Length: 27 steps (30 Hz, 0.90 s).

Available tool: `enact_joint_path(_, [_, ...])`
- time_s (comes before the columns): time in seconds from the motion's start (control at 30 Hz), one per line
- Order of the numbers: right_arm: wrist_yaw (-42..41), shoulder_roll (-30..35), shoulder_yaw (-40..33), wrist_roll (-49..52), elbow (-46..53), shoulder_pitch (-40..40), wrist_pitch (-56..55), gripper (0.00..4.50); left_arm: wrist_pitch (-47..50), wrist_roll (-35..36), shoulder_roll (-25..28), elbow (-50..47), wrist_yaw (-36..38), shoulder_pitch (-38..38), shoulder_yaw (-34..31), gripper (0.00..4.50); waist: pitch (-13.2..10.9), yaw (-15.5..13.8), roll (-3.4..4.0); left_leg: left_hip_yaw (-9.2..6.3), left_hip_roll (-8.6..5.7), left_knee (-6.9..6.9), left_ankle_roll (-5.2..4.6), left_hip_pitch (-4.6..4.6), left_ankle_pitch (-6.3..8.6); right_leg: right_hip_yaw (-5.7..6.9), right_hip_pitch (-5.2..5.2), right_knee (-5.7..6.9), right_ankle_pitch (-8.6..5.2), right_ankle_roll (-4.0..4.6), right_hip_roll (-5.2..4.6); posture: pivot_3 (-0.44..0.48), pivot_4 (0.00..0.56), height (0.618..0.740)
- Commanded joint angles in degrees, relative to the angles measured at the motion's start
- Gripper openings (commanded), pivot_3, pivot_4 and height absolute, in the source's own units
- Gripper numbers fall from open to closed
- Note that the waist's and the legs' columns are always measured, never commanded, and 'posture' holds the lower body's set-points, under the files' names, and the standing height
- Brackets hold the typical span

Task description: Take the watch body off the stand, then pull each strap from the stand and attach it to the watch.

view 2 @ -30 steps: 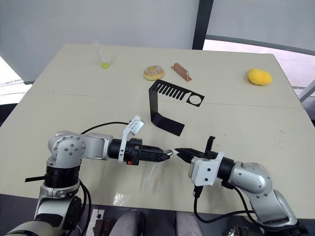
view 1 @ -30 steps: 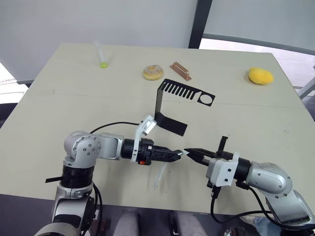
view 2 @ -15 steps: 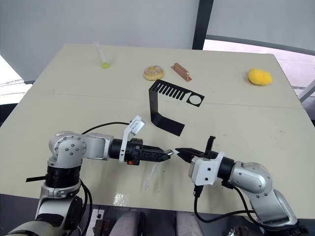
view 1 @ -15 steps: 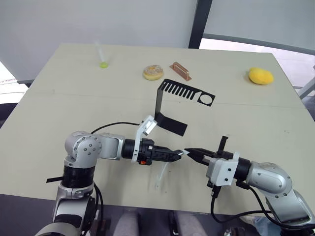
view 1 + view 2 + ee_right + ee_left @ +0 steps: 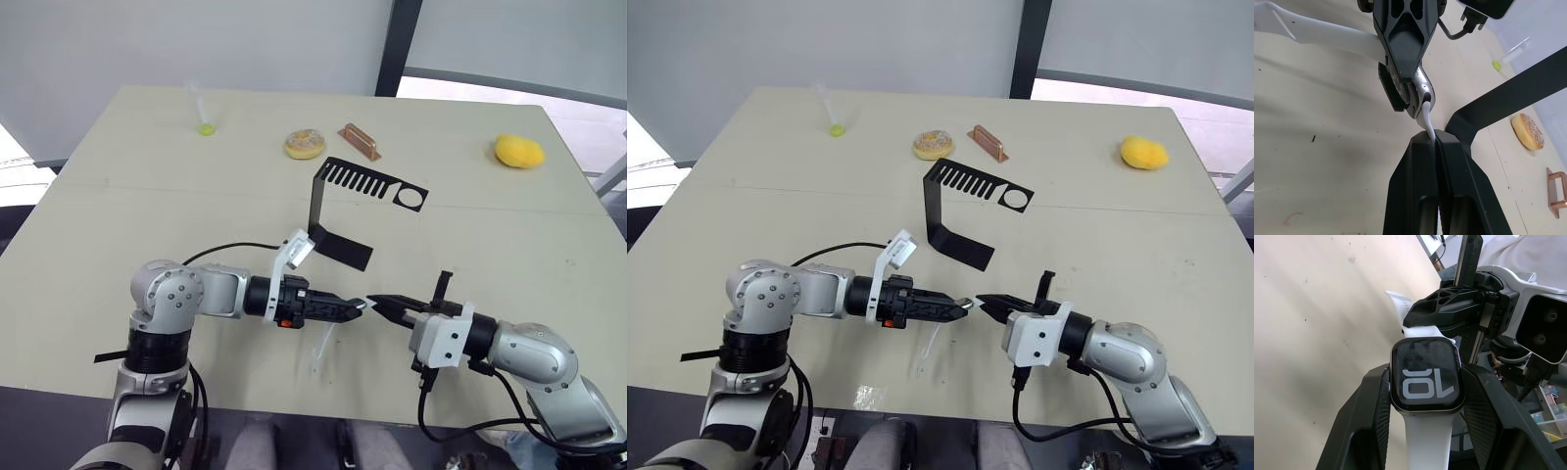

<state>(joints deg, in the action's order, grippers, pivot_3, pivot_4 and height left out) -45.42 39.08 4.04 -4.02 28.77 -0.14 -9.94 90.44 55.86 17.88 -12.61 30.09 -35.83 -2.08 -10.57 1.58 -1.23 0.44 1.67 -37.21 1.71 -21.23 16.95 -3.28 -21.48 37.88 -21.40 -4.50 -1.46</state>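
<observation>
Right now I have the watch body (image 5: 1426, 375) clamped between the fingers of my left gripper (image 5: 355, 307), screen toward the wrist camera, with one white strap (image 5: 320, 352) already fitted and hanging down toward the table (image 5: 118, 215). My right gripper (image 5: 383, 303) is pinched shut on the second strap (image 5: 1426, 120), its end right at the case edge, so by my reckoning seating that strap is all that remains. Behind them, the stand (image 5: 345, 211) sits stripped of watch and straps. Both grippers meet near the table's front edge, with open tabletop on either side; the doughnut (image 5: 305, 144) and yellow lump (image 5: 518, 151) are well apart
</observation>
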Motion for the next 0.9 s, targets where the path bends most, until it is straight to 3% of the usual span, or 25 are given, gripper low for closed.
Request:
enact_joint_path(0.03, [0.61,-1.06,2.1,0.42,1.77,-1.04,-1.95,0.0,0.23,2.62,-2.83,-2.07,1.71,-1.76,1.98,1.61,0.0,-0.01,0.0,0.0,0.0,0.0,0.0,0.0,0.0,0.0,0.0,0.0,0.0,0.0,0.0,0.0,0.15,0.74])
enact_joint_path(0.9, [0.24,-1.08,1.91,0.63,2.43,0.02,-2.83,0.0,0.21,1.5,-3.48,-2.6,-0.13,-1.37,1.78,1.61,0.0,-0.02,0.0,0.0,0.0,0.0,0.0,0.0,0.0,0.0,0.0,0.0,0.0,0.0,0.0,0.0,0.15,0.74])
